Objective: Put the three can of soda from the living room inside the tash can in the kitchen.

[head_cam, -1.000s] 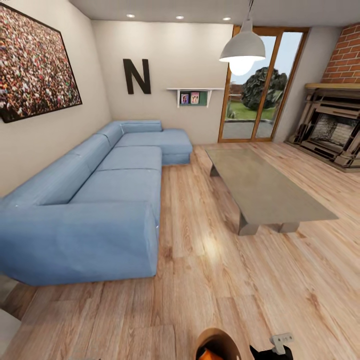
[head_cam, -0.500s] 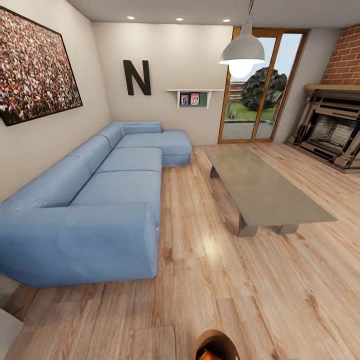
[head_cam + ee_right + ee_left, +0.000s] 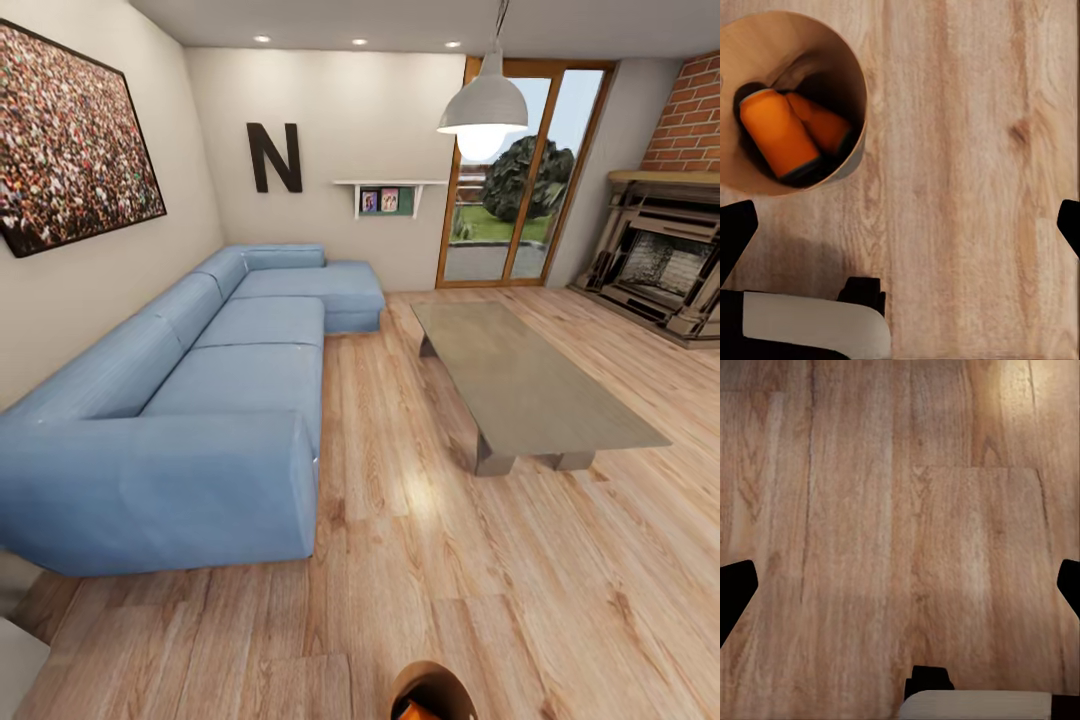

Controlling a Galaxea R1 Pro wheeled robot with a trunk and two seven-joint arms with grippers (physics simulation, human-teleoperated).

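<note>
The trash can (image 3: pixel 432 685) stands on the wood floor at the bottom edge of the head view, with an orange soda can (image 3: pixel 415 711) just showing inside. In the right wrist view the trash can (image 3: pixel 810 45) holds two orange soda cans (image 3: pixel 776 133) (image 3: pixel 823 124) lying side by side. The dark blue can is out of view. My right gripper (image 3: pixel 900 225) is open beside the bin, over bare floor. Over the floor planks my left gripper (image 3: pixel 900 585) is open, nothing between its fingers (image 3: pixel 735 592).
A long blue corner sofa (image 3: pixel 200 400) fills the left side. The grey-brown low table (image 3: pixel 530 385) stands mid-right, with the brick fireplace (image 3: pixel 660 260) and a glass door (image 3: pixel 510 180) behind it. Open wood floor (image 3: pixel 400 520) lies between sofa and table.
A piece of my right arm at the head view's bottom right has dropped out of the picture. The whole view has shifted slightly, so the camera moved.
</note>
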